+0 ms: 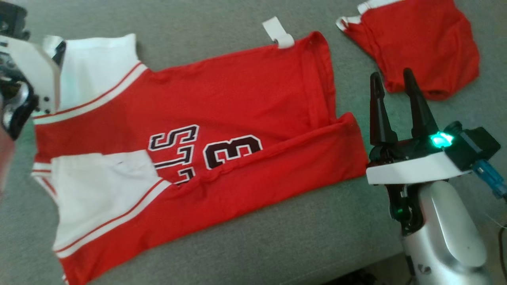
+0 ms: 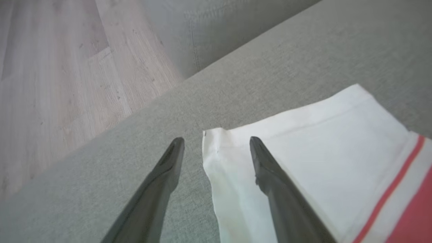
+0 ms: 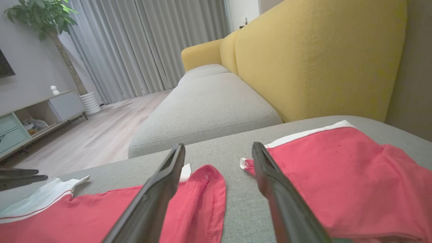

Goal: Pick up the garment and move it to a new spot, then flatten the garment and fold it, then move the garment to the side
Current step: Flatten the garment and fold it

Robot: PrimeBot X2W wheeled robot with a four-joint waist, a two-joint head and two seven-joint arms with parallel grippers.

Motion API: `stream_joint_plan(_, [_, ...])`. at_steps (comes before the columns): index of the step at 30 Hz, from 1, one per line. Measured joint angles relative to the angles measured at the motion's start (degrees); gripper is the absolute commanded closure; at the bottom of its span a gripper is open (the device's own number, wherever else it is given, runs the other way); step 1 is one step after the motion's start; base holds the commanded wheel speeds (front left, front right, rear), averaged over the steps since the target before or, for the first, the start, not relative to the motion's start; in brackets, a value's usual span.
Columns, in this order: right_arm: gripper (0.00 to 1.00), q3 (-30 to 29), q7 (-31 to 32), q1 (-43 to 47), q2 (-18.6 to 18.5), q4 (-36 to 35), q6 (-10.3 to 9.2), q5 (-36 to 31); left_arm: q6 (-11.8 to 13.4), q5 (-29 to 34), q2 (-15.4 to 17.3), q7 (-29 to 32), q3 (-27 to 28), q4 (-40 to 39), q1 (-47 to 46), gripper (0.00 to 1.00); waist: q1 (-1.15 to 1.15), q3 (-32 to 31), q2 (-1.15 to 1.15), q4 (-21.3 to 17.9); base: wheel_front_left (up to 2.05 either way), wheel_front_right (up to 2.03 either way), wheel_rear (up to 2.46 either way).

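1. The right pincer (image 1: 391, 75), at the lower right, is spread wide and empty.
2. The jersey (image 1: 237, 99) lies partly folded in the middle, on the grey sofa (image 1: 277, 237). It looks soft, light and floppy.
3. The left pincer (image 2: 216, 140), also spread, hangs over its white corner (image 2: 303, 135). I think that is a good place to grab.
4. Another red cloth (image 1: 427, 47) lies at the upper right.

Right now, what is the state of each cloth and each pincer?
garment: spread on the grey cushion, one long edge folded over the lettering.
other red cloth: rumpled, lying apart from the garment.
left pincer: open, empty, at the garment's white corner.
right pincer: open, empty, between the two cloths.
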Motion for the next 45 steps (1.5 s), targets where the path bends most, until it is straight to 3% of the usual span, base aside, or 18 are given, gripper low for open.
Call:
stream_joint_plan(6, [0.00,0.41,-0.16,-0.34,0.00,-0.64,0.00,1.41,-0.01,-3.39,3.14,3.30,-4.13,3.42,-1.68,0.00,-0.01,2.69,0.00,-2.57,0.00,0.00,0.00])
stream_joint_plan(15, [0.00,-0.48,-0.16,-0.34,0.00,-3.26,0.00,2.90,0.00,-7.15,3.96,4.85,-5.83,6.54,-4.94,0.00,-0.01,4.08,0.00,-3.28,0.00,0.00,0.00])
stream_joint_plan(16, [0.00,-0.74,-0.18,-0.34,0.00,-3.55,0.00,2.89,0.00,-8.26,3.90,5.55,-6.21,6.53,-4.95,0.18,-0.01,4.04,0.00,-3.28,0.00,0.00,0.00])
stream_joint_plan(17, [0.00,-1.02,-0.19,-0.34,0.00,-3.74,0.00,2.89,0.00,-9.34,3.90,6.24,-6.64,6.37,-4.98,0.65,-0.01,4.00,0.00,-3.24,0.00,0.00,0.00])
stream_joint_plan(18, [0.00,-1.43,-0.29,-0.34,0.00,-3.85,0.00,2.89,-0.01,-10.33,3.86,6.86,-7.11,5.98,-4.98,1.00,-0.01,3.94,0.00,-3.14,0.00,0.00,0.00])
stream_joint_plan(24, [0.00,-3.94,-0.43,-0.31,0.00,-3.94,0.00,2.36,-0.01,-12.80,2.91,5.08,-10.25,4.98,-4.26,1.00,-0.01,2.23,0.00,-1.47,0.00,0.00,0.00])
stream_joint_plan(32, [0.00,-6.95,-0.27,-0.30,-0.01,-0.99,0.00,-2.42,-0.01,-11.68,-1.57,-9.06,-12.24,1.80,-3.27,1.00,-0.01,-2.01,0.00,3.77,0.00,0.00,0.00])
stream_joint_plan(38, [0.00,-7.73,5.73,-2.59,-0.02,2.35,0.00,-8.99,0.60,-11.17,-3.48,-16.78,-12.25,-3.35,-2.34,1.00,-0.02,-4.57,0.00,9.33,0.00,0.00,0.00])
stream_joint_plan(45, [0.00,-7.19,17.84,-9.71,-2.38,12.06,0.00,-12.44,3.04,-10.16,-3.82,-19.34,-13.93,-13.34,3.94,1.00,-0.02,-6.39,0.00,15.35,0.00,0.00,0.00])
